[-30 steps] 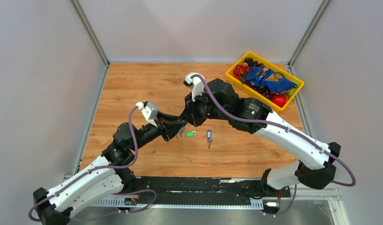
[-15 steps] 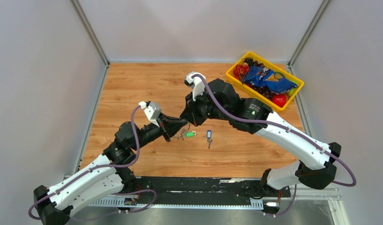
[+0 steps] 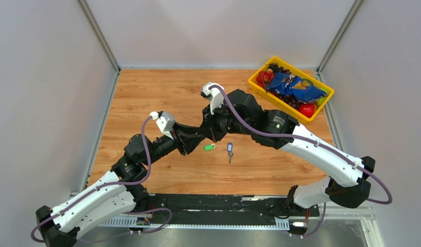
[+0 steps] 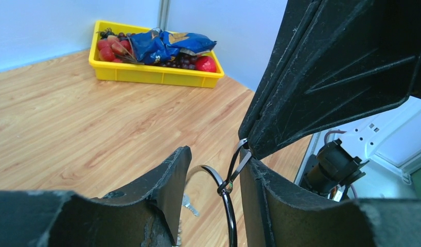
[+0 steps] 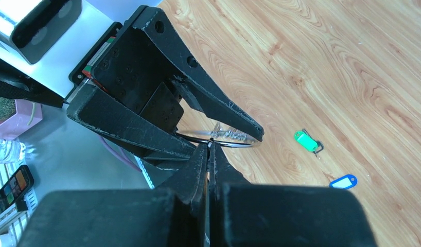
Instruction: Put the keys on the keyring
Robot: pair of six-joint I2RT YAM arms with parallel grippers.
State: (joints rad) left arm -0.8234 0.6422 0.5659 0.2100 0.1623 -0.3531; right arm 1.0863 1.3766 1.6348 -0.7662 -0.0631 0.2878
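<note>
My left gripper (image 3: 194,138) has the thin metal keyring (image 4: 228,211) between its opening fingers; the ring also shows in the right wrist view (image 5: 234,144). My right gripper (image 3: 205,135) meets it tip to tip and is shut on a thin wire loop of the keyring (image 4: 238,157). The green-tagged key (image 3: 209,147) lies on the table just right of the grippers, also in the right wrist view (image 5: 304,140). The blue-tagged key (image 3: 229,148) lies further right, also in the right wrist view (image 5: 343,181). The plain metal key (image 4: 189,205) shows below the ring; I cannot tell whether it hangs or lies.
A yellow bin (image 3: 260,90) with fruit and a blue bag stands at the table's far right corner, also in the left wrist view (image 4: 146,74). Grey walls close the table on three sides.
My left gripper has opened wider at the right gripper's tips. The green and blue keys have not moved.
</note>
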